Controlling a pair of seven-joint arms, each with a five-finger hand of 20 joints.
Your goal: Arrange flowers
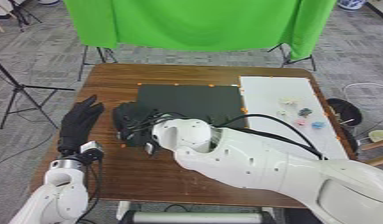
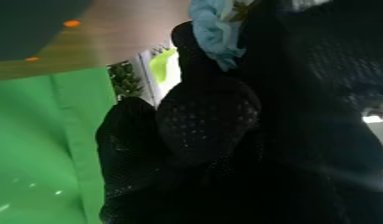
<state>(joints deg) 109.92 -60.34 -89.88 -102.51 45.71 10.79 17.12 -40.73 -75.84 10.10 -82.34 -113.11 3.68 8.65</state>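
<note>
In the head view, the left side of the dark mat (image 1: 192, 97) is overlapped by the right robot hand (image 1: 130, 119), and much of the near side of the bench (image 1: 152, 175) is crossed by the white right arm (image 1: 250, 160). The near part of the mat and the near end of the white board (image 1: 267, 100) are partly hidden by that arm. Black cables (image 1: 294, 131) are looped above it, with one stretch passed across the near part of the board.

In the right wrist view, a light blue flower (image 2: 214, 37) is held between the thumb and fingers of the right robot hand, with its ruffled petals bared near the tips. On the white board, five small flowers are loosely grouped: a pale yellow flower (image 1: 288, 101), a white flower (image 1: 282, 113), a dark teal flower (image 1: 305, 112), a pink flower (image 1: 300, 122) and a blue flower (image 1: 318, 125).

The left robot hand (image 1: 78, 122) is held open at the left side of the bench, with its fingers straight and pointed toward the far side; whether the wood is touched cannot be told. The mat and board are dotted along their borders with orange markers (image 1: 244, 110). Beyond the bench, a green cloth (image 1: 196, 22) is hung. A black tripod (image 1: 23, 87) is stood on the floor to the left, and a black bin (image 1: 345, 111) is placed just beside the right edge.
</note>
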